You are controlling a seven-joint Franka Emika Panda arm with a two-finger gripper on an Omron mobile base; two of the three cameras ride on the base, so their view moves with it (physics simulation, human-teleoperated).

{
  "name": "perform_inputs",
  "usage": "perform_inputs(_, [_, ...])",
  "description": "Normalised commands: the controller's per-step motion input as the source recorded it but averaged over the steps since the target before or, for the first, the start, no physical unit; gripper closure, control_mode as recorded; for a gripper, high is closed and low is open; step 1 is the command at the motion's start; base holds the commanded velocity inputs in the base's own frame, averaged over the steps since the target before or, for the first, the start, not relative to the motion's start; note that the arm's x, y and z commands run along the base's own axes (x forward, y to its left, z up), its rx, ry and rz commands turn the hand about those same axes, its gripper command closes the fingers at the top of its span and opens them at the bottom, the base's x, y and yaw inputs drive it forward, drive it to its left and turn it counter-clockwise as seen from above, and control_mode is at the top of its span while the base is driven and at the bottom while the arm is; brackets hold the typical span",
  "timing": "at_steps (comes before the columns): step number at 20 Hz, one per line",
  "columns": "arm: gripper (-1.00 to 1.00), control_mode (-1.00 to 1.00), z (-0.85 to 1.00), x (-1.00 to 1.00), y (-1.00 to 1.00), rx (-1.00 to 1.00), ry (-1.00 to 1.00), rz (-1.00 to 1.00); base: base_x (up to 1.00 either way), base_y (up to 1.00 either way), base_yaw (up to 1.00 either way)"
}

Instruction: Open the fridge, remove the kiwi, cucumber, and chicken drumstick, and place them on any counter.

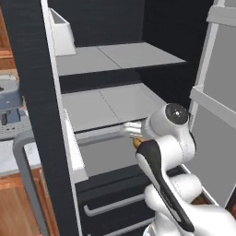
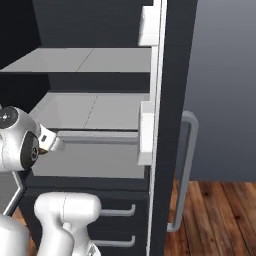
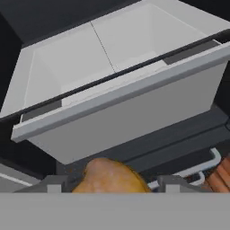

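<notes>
Left base view: fridge (image 1: 41,92) open, gripper (image 1: 134,138) at the second-highest shelf's front edge with an orange-brown tip showing. Right base view: I log the same hand beside that shelf, doors wide. Hand view: chicken drumstick (image 3: 110,177) sits between the fingers (image 3: 54,183) (apparently gripped); I'd withdraw slowly, clearing the door before turning counterward.

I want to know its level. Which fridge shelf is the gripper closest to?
The second pale shelf from the top: the gripper sits just above its front edge, holding the chicken drumstick. One other shelf lies higher.
</notes>
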Motion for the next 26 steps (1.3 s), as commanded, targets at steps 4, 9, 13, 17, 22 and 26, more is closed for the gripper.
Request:
perform_inputs(4, [1.0,1.0,0.0,0.0,0.0,0.0,0.0,0.0,-1.0,-0.02,-0.06])
perform_inputs(9, [1.0,1.0,0.0,0.0,0.0,0.0,0.0,0.0,-1.0,-0.05,0.02])
perform_inputs(13, [1.0,1.0,0.0,0.0,0.0,0.0,0.0,0.0,-0.98,0.28,0.5])
perform_inputs(17, [1.0,1.0,0.0,0.0,0.0,0.0,0.0,0.0,-0.73,0.45,0.72])
perform_inputs(22, [1.0,1.0,0.0,0.0,0.0,0.0,0.0,0.0,-0.65,0.58,0.72])
perform_inputs(26, [1.0,1.0,0.0,0.0,0.0,0.0,0.0,0.0,-0.49,0.84,0.69])
